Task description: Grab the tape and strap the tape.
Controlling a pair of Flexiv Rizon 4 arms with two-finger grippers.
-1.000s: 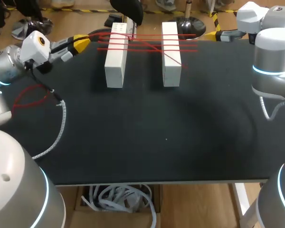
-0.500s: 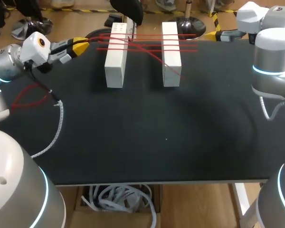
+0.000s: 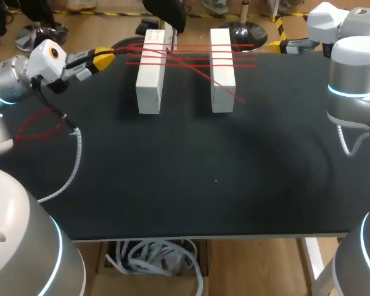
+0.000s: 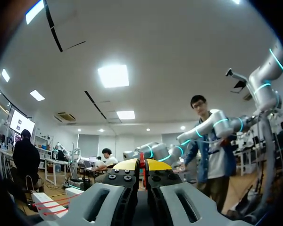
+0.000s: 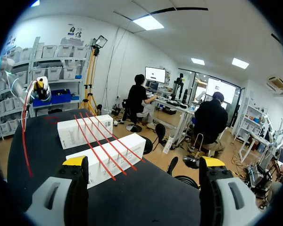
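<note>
Two white blocks (image 3: 150, 71) (image 3: 222, 69) lie side by side at the table's back, with red tape (image 3: 191, 58) strung across them in several strands, one of them diagonal. My left gripper (image 3: 105, 60) is just left of the left block, shut on the red tape (image 4: 142, 162), whose slack loop (image 3: 37, 126) rests on the table under the arm. My right gripper (image 3: 283, 44) is at the back right edge, open and empty (image 5: 144, 162). In the right wrist view both blocks (image 5: 85, 129) (image 5: 111, 155) and the strands (image 5: 99, 141) lie ahead of its fingers.
A white coiled cable (image 3: 74, 163) trails from the left arm over the table's left side. The black tabletop (image 3: 216, 179) stretches in front of the blocks. My right arm's body (image 3: 354, 92) stands at the right edge.
My left gripper has drawn slightly leftward with the tape. The diagonal strand's loose end has slid further past the right block. The right arm has kept still.
</note>
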